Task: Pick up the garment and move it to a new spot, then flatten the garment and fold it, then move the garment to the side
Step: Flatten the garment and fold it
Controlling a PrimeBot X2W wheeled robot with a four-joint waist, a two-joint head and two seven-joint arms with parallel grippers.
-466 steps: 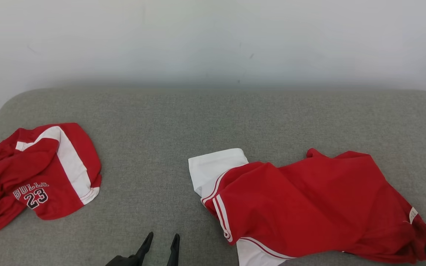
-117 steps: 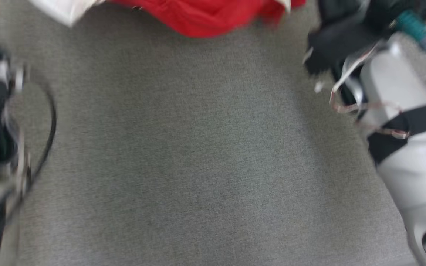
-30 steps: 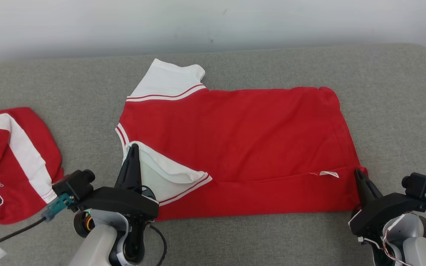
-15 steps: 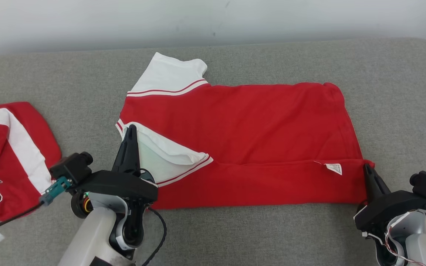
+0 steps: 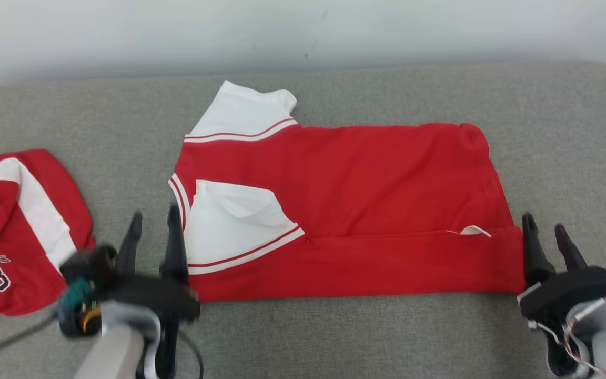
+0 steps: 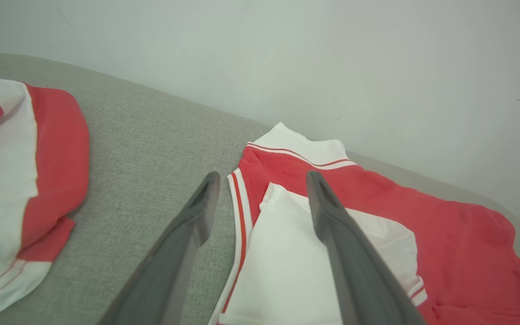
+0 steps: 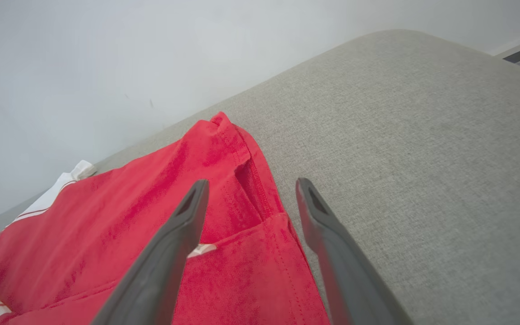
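Note:
The garment (image 5: 366,184) is a red T-shirt with white sleeves, lying spread out on the grey cushion, its near edge folded up over itself. One white sleeve (image 5: 229,221) lies folded onto the red body. My left gripper (image 5: 154,216) stands open just left of the collar end, holding nothing. In the left wrist view the left gripper (image 6: 263,177) has its fingers straddling the striped edge of the garment (image 6: 377,212). My right gripper (image 5: 544,223) is open beside the hem corner. In the right wrist view the right gripper (image 7: 252,184) hovers over the garment (image 7: 151,203).
A second red and white garment (image 5: 13,231) printed "BULLS 23" lies crumpled at the far left, also seen as the second garment (image 6: 16,149). The grey cushion (image 5: 387,326) has bare room in front and to the right. A white wall (image 5: 303,31) stands behind.
Both grippers have opened and let go of the garment's near edge. The left gripper has drawn back off the white sleeve to the left; the folded edge now lies flat.

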